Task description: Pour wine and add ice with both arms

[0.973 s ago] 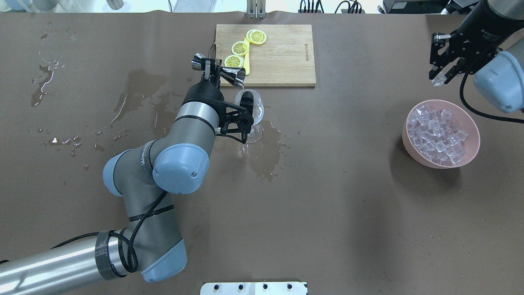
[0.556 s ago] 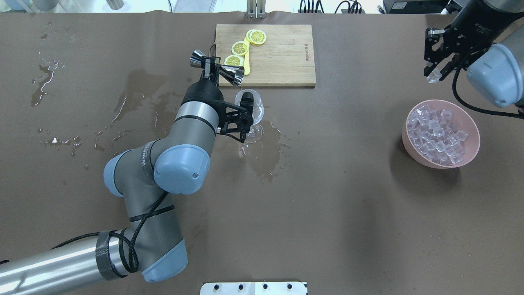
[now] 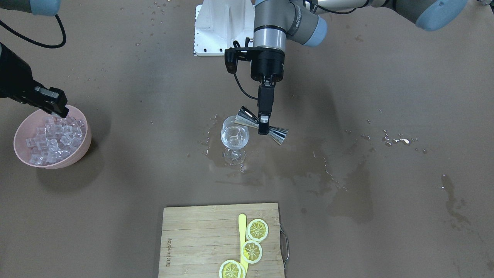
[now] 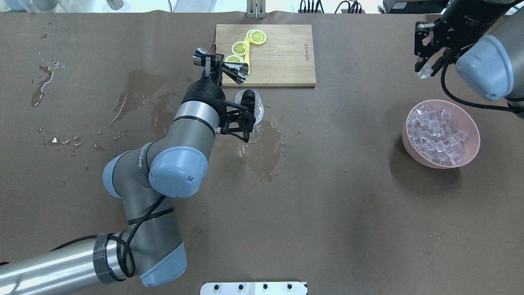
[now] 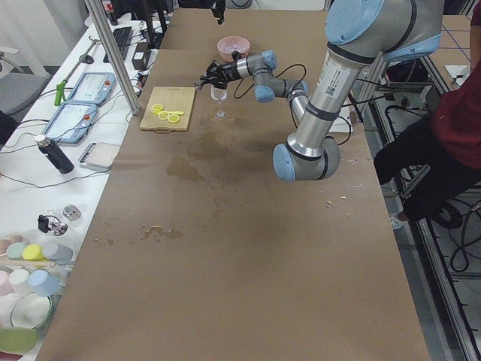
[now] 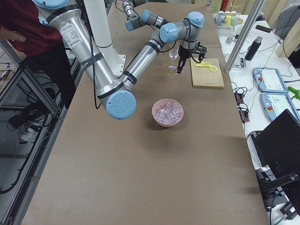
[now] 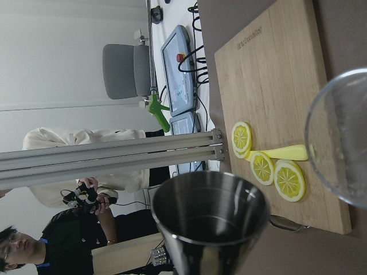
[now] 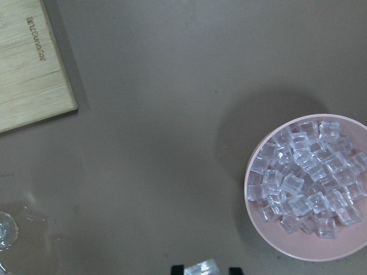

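Note:
My left gripper point(image 4: 213, 68) is shut on a steel jigger point(image 4: 238, 73) and holds it nearly level just beyond the rim of the stemmed glass point(image 4: 258, 110). The front view shows the jigger point(image 3: 244, 117) beside the upright glass point(image 3: 234, 137). I cannot make out the clear wine in either. My right gripper point(image 4: 425, 70) is shut on one ice cube point(image 4: 423, 73), held high beyond the pink bowl point(image 4: 470, 151) of ice point(image 4: 436, 133). The right wrist view shows the cube point(image 8: 202, 268) between the fingertips and the bowl point(image 8: 321, 252) below to the right.
A wooden cutting board point(image 4: 282, 57) with lemon slices point(image 4: 240, 48) and a yellow stick lies just beyond the glass. Wet patches point(image 4: 266, 157) spread around the glass foot and over the table's left part. A person stands by one side of the table.
The jigger has risen a little. My right gripper has carried the ice cube left and farther from the bowl.

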Available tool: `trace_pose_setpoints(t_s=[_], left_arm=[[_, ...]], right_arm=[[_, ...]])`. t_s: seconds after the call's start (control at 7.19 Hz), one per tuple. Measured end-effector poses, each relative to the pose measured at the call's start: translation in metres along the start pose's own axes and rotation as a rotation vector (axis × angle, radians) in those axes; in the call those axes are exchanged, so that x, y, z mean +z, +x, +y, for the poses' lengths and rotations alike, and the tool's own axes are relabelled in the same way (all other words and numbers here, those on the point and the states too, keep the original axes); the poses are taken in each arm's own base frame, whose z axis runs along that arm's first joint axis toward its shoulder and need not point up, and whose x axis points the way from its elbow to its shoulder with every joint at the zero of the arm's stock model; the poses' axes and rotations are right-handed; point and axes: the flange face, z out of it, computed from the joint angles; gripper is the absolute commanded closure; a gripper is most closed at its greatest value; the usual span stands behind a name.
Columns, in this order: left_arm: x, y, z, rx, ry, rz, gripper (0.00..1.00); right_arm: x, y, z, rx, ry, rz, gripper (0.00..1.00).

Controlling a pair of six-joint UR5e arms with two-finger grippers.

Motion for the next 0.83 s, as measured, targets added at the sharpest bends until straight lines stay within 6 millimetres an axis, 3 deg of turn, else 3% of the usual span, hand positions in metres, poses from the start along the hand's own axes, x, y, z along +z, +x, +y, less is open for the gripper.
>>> trace_pose_setpoints(t_s=[0.14,0.42,0.83], left_arm=[[-0.007,-0.004,0.003,-0.109,0.043,0.003,1.0],[-0.001,0.002,0.028,-0.357,0.102,0.087,1.0],[0.021,0.001,0.097,-0.605,0.138,0.216,1.0]], right_arm=[[-0.002,-0.012,-0.002,-0.001,0.0,-0.002,0.85],[-0.006,-0.05,-0.008,0.009,-0.003,-0.005,0.85],[-0.012,-0.114,-0.006,0.028,-0.014,-0.012,0.85]])
